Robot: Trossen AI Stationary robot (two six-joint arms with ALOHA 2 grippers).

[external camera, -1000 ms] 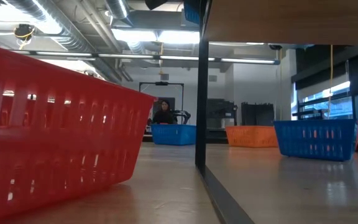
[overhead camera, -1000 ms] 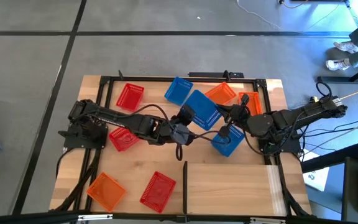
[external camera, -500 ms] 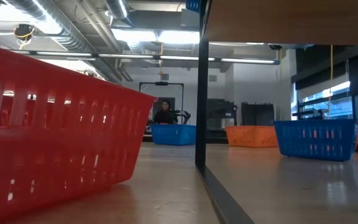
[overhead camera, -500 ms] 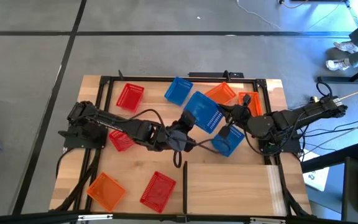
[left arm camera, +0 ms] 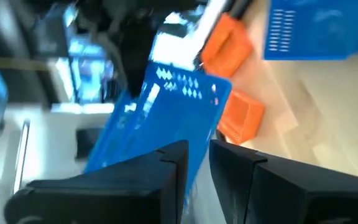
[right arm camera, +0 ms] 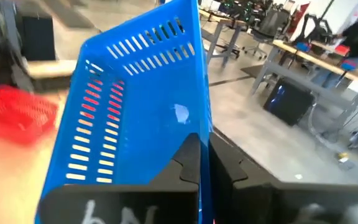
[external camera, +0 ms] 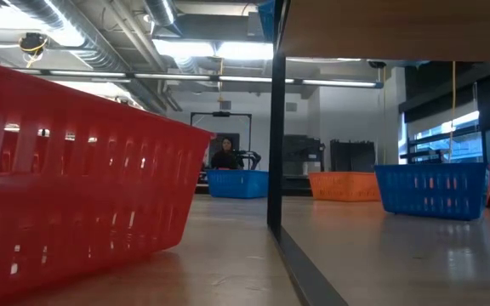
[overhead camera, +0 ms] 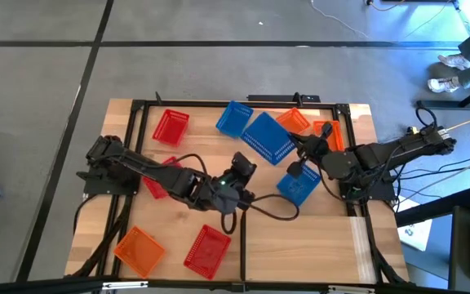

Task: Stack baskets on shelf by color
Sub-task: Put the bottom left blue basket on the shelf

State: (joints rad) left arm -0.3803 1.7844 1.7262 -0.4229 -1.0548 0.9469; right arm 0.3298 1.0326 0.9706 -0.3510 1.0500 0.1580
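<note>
High view: you see the shelf (overhead camera: 300, 245) standing on the table, with baskets spread over the table top.
Right pincer (overhead camera: 294, 152): it is closed on the rim of a tilted blue basket (overhead camera: 266, 137), which is lifted near the far middle of the table; in the right wrist view the same basket (right arm camera: 143, 99) stands up between the two fingers.
Left pincer (overhead camera: 241, 167): it is near the middle of the table, just beside the lifted blue basket but apart from it; its fingers (left arm camera: 166, 180) stand a little apart with nothing between them.
Other blue baskets: one (overhead camera: 234, 118) at the far edge, one (overhead camera: 298, 184) under the right arm.
Red baskets: one far left (overhead camera: 170, 126), one near the front (overhead camera: 207, 249), one (overhead camera: 160, 181) partly hidden under the left arm.
Orange baskets: one at the front left (overhead camera: 139, 250), others (overhead camera: 294, 121) behind the lifted basket.
</note>
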